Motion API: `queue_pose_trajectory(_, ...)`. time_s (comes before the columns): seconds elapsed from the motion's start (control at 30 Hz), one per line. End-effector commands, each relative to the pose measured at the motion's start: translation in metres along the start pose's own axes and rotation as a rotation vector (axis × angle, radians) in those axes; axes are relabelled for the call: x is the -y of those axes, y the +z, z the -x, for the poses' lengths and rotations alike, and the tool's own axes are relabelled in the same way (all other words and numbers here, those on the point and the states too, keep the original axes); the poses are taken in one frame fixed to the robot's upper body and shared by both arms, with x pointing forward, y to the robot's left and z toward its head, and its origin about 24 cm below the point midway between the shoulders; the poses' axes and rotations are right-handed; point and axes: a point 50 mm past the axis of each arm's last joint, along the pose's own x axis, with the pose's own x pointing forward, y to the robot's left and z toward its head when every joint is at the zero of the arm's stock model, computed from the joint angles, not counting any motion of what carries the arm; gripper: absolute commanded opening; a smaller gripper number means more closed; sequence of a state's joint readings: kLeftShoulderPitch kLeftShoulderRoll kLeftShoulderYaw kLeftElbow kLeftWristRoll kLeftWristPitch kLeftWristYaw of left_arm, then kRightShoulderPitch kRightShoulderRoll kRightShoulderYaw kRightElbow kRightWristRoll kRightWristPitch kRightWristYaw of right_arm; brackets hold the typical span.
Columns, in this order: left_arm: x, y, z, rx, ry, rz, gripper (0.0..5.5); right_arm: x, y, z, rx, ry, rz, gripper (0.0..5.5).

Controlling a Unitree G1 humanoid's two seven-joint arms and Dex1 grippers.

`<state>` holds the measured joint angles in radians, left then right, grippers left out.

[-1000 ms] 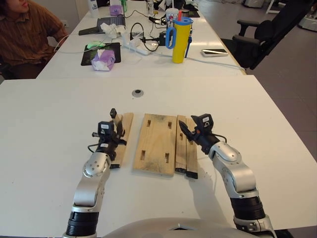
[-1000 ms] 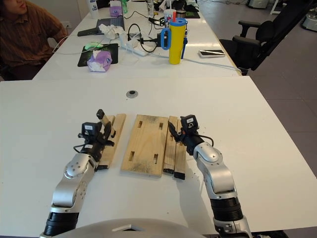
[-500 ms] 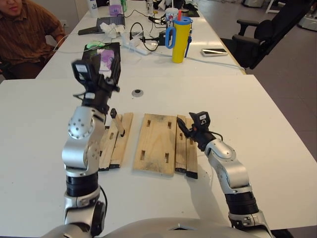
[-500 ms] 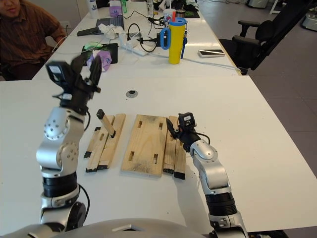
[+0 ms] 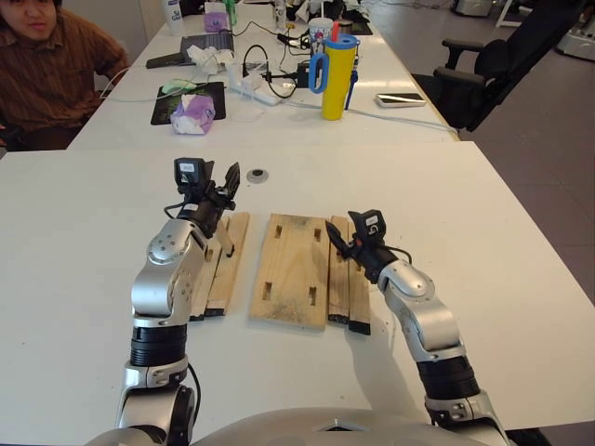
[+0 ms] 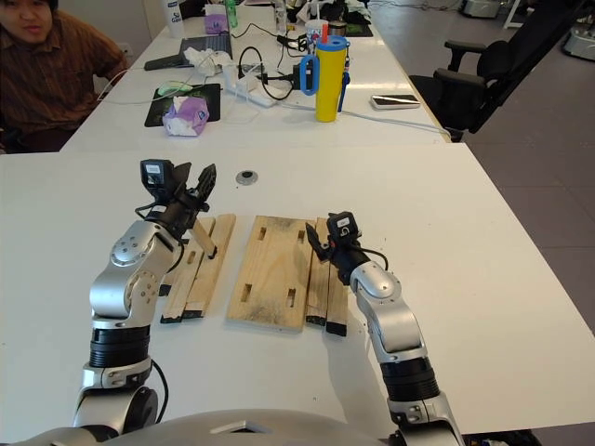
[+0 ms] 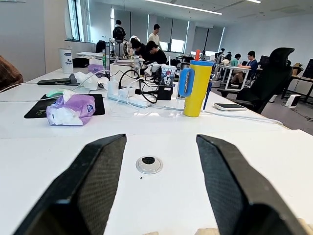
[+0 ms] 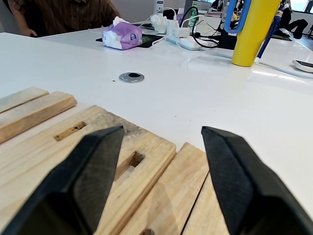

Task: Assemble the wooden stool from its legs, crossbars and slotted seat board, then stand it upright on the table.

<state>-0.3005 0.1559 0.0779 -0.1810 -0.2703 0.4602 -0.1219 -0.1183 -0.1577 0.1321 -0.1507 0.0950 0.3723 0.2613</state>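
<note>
left gripper [image 7: 160, 143] jaws apart | grommet [image 7: 149, 165] on table [image 7: 49, 161] | yellow tumbler [image 7: 195, 88] beyond

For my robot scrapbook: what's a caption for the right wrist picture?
Open right gripper hovering low over the slotted seat board.

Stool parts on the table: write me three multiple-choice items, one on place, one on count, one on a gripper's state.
1. Where does the seat board lie? A) flat between two sets of wooden bars B) on the far table C) standing upright
2. How many slots show in it? A) two B) four C) six
3. How is the right gripper? A) shut on a bar B) shut on the board C) open, empty
Key: 1 A, bars flank it on both sides; 2 B, two near each end; 3 C, fingers apart, nothing between.
</note>
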Motion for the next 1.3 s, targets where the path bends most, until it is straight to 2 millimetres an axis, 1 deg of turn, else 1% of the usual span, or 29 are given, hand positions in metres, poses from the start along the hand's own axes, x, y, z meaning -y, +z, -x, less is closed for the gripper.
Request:
queue_pose_trajectory(0.03,-0.003,0.011,0.003,0.060,0.035,-0.026,2.65,-0.002,0.003,-0.004,0.012,0.006,0.003,2.94)
queue_pose_trajectory(0.1,-0.002,0.030,0.009,0.172,0.049,-0.047,2.65,-0.001,0.002,-0.003,0.010,0.000,0.001,2.94)
queue_pose_trajectory(0.17,-0.002,0.036,0.013,0.221,0.055,-0.063,2.65,0.000,0.001,-0.002,0.009,-0.007,-0.003,2.94)
queue_pose_trajectory(0.2,-0.002,0.030,0.013,0.196,0.059,-0.060,2.65,-0.001,0.001,-0.002,0.008,-0.006,-0.003,2.94)
queue_pose_trajectory(0.27,-0.005,0.011,0.014,0.113,0.078,-0.045,2.65,-0.003,0.000,-0.002,0.006,0.003,-0.002,2.94)
queue_pose_trajectory(0.33,-0.003,-0.020,0.011,-0.081,0.048,-0.057,2.65,-0.004,-0.001,-0.003,0.005,0.008,0.001,2.94)
queue_pose_trajectory(0.37,-0.003,-0.036,0.012,-0.168,0.043,-0.031,2.65,-0.004,-0.001,-0.003,0.004,0.006,0.002,2.94)
queue_pose_trajectory(0.43,-0.003,-0.058,0.017,-0.294,0.028,-0.036,2.65,-0.005,-0.001,-0.004,0.000,0.009,0.006,2.94)
queue_pose_trajectory(0.5,-0.006,-0.056,0.017,-0.284,0.046,-0.014,2.65,-0.004,-0.001,-0.005,-0.002,0.012,0.009,2.94)
queue_pose_trajectory(0.6,-0.009,-0.013,0.009,-0.019,0.070,0.019,2.65,-0.003,-0.001,-0.005,-0.002,0.005,0.007,2.94)
queue_pose_trajectory(0.67,-0.008,0.015,0.013,0.151,0.058,0.010,2.65,-0.003,-0.003,-0.005,-0.004,0.001,0.004,2.94)
queue_pose_trajectory(0.73,-0.006,0.029,0.022,0.241,0.043,-0.013,2.65,-0.003,-0.004,-0.003,-0.007,-0.005,0.000,2.94)
queue_pose_trajectory(0.77,-0.005,0.032,0.028,0.259,0.040,-0.016,2.65,-0.003,-0.005,-0.002,-0.009,-0.007,-0.002,2.94)
queue_pose_trajectory(0.83,-0.002,0.026,0.042,0.229,0.031,-0.012,2.65,-0.002,-0.006,-0.001,-0.012,-0.010,-0.004,2.94)
queue_pose_trajectory(0.9,0.000,0.014,0.055,0.162,0.019,-0.002,2.65,-0.002,-0.007,0.000,-0.013,-0.013,-0.007,2.94)
queue_pose_trajectory(1.0,0.002,-0.001,0.067,0.075,0.006,0.009,2.65,-0.003,-0.008,0.001,-0.016,-0.011,-0.009,2.94)
queue_pose_trajectory(1.27,0.005,-0.030,0.072,-0.079,0.048,0.024,2.65,-0.005,-0.007,0.001,-0.026,0.018,-0.001,2.94)
queue_pose_trajectory(1.3,0.005,-0.033,0.074,-0.092,0.061,0.022,2.48,-0.005,-0.007,0.001,-0.028,0.025,0.003,2.94)
